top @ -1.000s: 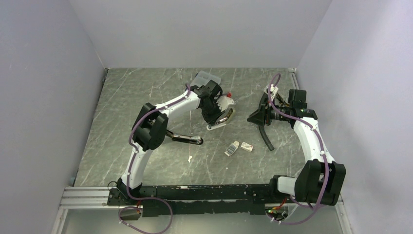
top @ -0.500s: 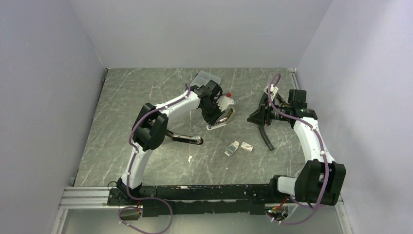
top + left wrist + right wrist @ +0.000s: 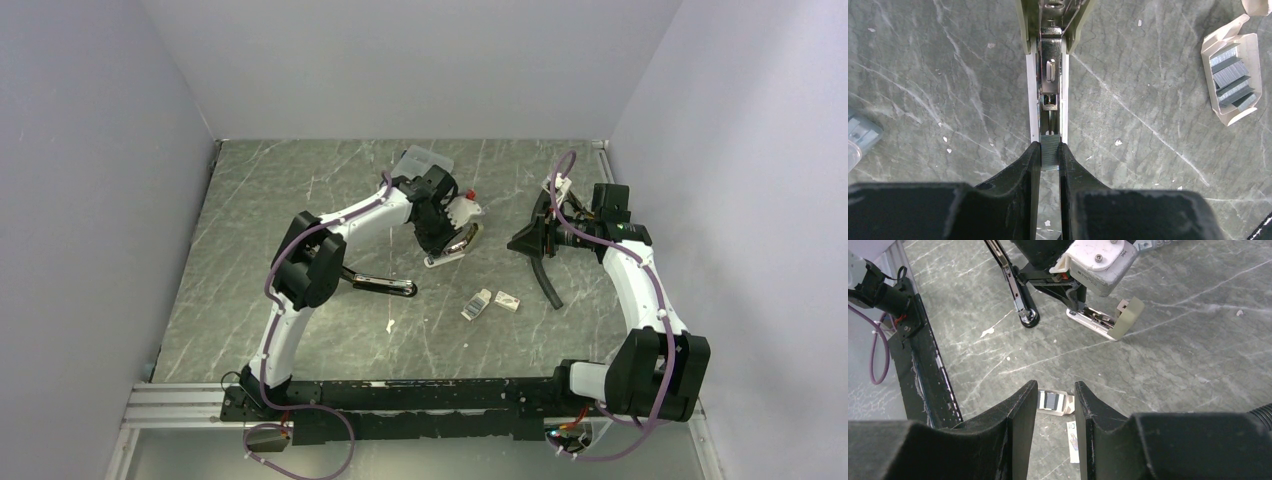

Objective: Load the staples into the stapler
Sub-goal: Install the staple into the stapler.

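The stapler (image 3: 455, 247) lies opened on the table, and its metal channel (image 3: 1050, 75) runs straight away from me in the left wrist view. My left gripper (image 3: 1049, 146) is shut on a short grey strip of staples (image 3: 1049, 152), held at the near end of that channel. Its fingers (image 3: 447, 238) hide this spot in the top view. The white cardboard tray (image 3: 1233, 82) with more staples lies to the right, also seen as the tray (image 3: 478, 303). Its sleeve (image 3: 508, 302) is beside it. My right gripper (image 3: 1054, 385) hangs open and holds nothing, high over the table.
A second stapler, dark and chrome, lies to the left. A clear compartment case (image 3: 424, 162) stands behind the left gripper. A white scrap (image 3: 390, 325) lies toward the front. A black hose (image 3: 545, 280) lies on the table beneath the right gripper.
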Action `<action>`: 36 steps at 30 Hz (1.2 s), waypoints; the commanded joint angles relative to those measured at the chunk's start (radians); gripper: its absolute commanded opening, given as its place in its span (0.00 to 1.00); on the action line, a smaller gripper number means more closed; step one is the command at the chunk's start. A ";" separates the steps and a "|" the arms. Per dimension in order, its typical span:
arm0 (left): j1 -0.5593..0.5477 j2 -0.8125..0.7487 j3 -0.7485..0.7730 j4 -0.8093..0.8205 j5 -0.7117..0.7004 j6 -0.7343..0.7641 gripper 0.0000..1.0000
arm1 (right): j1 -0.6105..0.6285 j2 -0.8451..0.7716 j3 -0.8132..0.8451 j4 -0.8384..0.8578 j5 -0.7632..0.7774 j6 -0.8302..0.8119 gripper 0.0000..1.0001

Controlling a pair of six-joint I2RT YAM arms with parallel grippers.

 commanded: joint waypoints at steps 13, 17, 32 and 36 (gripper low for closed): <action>-0.024 -0.013 -0.014 0.013 -0.023 -0.004 0.22 | -0.005 0.002 0.035 -0.007 -0.045 -0.027 0.37; -0.026 -0.014 -0.013 0.014 -0.027 -0.003 0.23 | -0.005 0.001 0.034 -0.010 -0.044 -0.029 0.37; -0.025 -0.017 -0.010 0.005 -0.043 -0.030 0.23 | -0.005 0.001 0.034 -0.009 -0.043 -0.029 0.37; -0.026 -0.013 0.002 -0.006 -0.049 -0.042 0.24 | -0.005 0.001 0.035 -0.009 -0.043 -0.029 0.37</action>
